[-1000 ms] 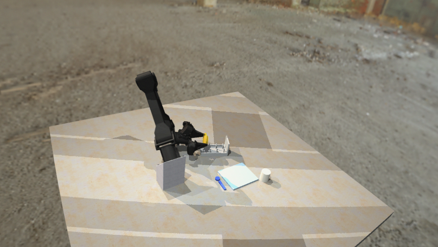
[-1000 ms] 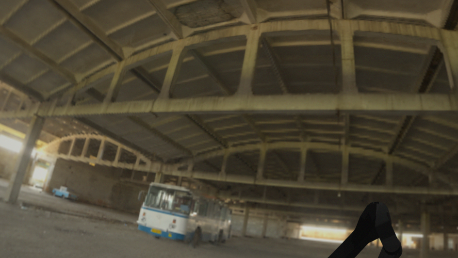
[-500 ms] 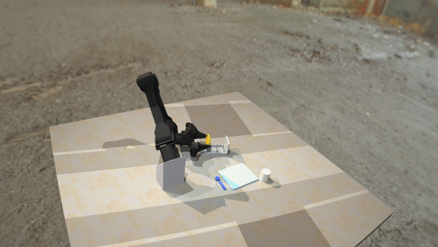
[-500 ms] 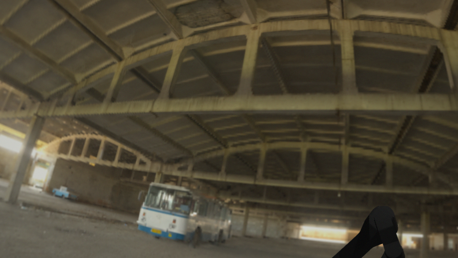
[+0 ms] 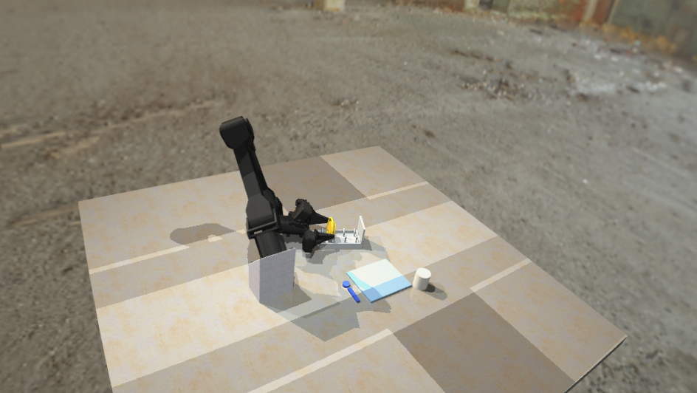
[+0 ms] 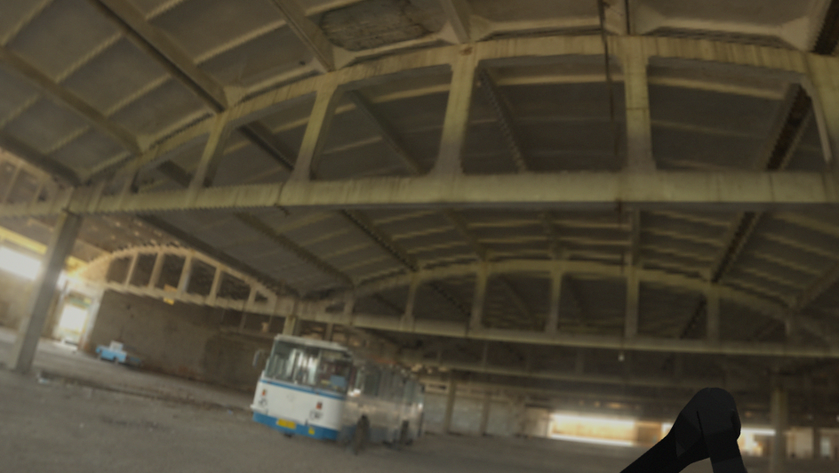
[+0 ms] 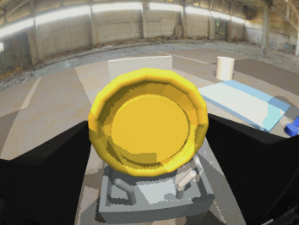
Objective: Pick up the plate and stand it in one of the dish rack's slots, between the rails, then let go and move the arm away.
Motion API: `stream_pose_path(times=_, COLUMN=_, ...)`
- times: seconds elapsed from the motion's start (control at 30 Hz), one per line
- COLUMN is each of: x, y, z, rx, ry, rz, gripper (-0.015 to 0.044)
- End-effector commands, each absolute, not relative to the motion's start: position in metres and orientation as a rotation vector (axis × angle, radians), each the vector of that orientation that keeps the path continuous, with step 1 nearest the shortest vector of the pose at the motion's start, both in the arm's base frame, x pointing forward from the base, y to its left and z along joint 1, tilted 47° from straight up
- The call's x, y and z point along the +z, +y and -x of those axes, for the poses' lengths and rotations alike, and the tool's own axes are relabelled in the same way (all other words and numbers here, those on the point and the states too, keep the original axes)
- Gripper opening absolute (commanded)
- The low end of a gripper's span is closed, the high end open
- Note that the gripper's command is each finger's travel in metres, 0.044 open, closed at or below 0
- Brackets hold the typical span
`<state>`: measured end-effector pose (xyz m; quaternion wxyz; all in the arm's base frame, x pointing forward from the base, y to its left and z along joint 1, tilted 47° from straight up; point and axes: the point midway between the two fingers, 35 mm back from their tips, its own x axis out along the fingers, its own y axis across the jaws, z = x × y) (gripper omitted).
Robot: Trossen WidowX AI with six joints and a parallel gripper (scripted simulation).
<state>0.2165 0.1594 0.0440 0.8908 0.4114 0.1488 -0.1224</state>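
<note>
The yellow plate (image 5: pixel 331 225) (image 7: pixel 149 127) stands upright between the fingers of my gripper (image 5: pixel 331 228) (image 7: pixel 148 123), which is shut on it at its left and right edges. The plate is over the near end of the dish rack (image 5: pixel 347 247) (image 7: pixel 156 214), the end toward the arm. In the wrist view two rack pegs show below and in front of the plate. The plate hides most of the rack there, and whether its lower rim is down between the rails cannot be told. The exterior view shows only part of the arm.
A white upright panel (image 5: pixel 361 229) (image 7: pixel 139 63) stands at the rack's far end. A blue and white board (image 5: pixel 378 281) (image 7: pixel 245 101), a white cylinder (image 5: pixel 421 279) (image 7: pixel 225 68) and a blue spoon-like utensil (image 5: pixel 353 295) (image 7: pixel 292 129) lie to the side. A grey box-like block (image 5: pixel 276 276) stands near the arm's base.
</note>
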Motion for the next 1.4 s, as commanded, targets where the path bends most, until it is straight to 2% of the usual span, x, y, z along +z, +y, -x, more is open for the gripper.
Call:
stream_pose_path(times=0.0, x=0.044, y=0.159, z=-0.216, rx=-0.253, ry=0.31, rz=-0.852, gripper=0.0)
stream_pose_path(times=0.5, x=0.044, y=0.159, z=-0.217, rx=-0.254, ry=0.309, rz=-0.854, gripper=0.0394)
stream_pose_path(times=0.8, x=0.048, y=0.157, z=-0.218, rx=-0.257, ry=0.311, rz=-0.853, gripper=0.04)
stream_pose_path(times=1.37, x=0.129, y=0.08, z=-0.235, rx=-0.264, ry=0.304, rz=-0.809, gripper=0.04)
